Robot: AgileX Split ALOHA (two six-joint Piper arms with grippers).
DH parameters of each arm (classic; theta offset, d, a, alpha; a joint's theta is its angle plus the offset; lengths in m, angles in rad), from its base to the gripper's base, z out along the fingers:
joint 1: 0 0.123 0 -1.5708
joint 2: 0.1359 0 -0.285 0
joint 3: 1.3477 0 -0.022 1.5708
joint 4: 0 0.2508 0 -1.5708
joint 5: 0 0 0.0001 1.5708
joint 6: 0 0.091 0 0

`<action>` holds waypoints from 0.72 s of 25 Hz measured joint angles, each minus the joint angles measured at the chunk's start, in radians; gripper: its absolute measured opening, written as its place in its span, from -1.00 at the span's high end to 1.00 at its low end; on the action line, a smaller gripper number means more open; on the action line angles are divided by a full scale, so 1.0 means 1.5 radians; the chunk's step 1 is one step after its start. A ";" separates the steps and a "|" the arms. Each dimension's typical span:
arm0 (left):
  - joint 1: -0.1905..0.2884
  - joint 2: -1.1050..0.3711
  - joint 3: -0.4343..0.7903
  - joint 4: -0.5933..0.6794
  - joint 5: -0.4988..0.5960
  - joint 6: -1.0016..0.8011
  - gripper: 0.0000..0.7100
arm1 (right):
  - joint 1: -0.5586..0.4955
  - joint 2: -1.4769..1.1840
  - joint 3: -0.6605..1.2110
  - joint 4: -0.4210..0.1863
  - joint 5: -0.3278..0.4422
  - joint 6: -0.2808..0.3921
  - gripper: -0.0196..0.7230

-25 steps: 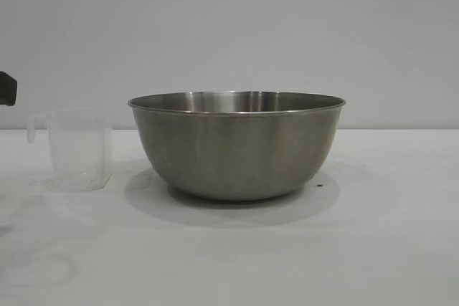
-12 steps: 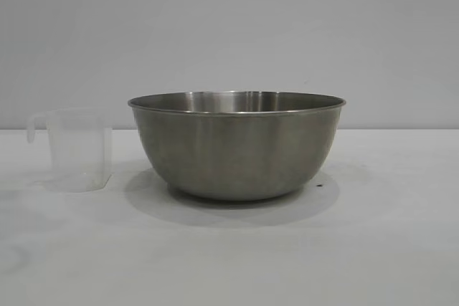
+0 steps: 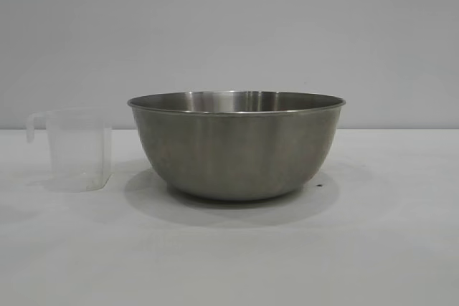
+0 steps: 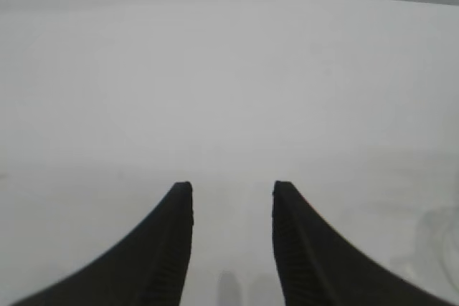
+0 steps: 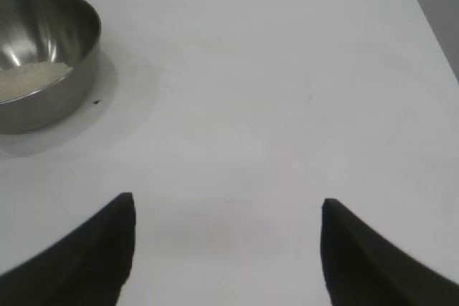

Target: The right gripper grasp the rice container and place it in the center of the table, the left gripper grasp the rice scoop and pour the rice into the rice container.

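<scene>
Large brushed-steel round bowl point(image 3: 237, 145) at frame centre on white matte counter point(image 3: 373, 249), white rice grains point(image 5: 32, 79) inside. Small clear plastic cup point(image 3: 77, 150) at its left, upright. Left tool point(image 4: 232, 190) slightly apart, right tool point(image 5: 228, 204) wide apart, both gripping nothing.

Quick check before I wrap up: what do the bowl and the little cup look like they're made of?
Rice container: looks like stainless steel, brushed grey sides with soft reflections and a thin bright rim. Rice scoop: probably clear plastic, see-through and slightly cloudy, handle moulded near its rim.

brushed steel rice container point(image 3: 237, 150), clear smooth plastic rice scoop point(image 3: 77, 150), matte white table point(image 3: 287, 256).
</scene>
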 joint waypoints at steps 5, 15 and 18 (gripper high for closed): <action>0.000 -0.054 -0.060 0.001 0.141 0.004 0.39 | 0.000 0.000 0.000 0.000 0.000 0.000 -0.33; 0.002 -0.153 -0.212 0.033 0.526 0.006 0.39 | 0.000 0.000 0.000 0.000 0.000 0.000 -0.33; 0.002 -0.166 -0.265 0.047 0.651 0.001 0.39 | 0.000 0.000 0.000 0.000 0.000 0.000 -0.33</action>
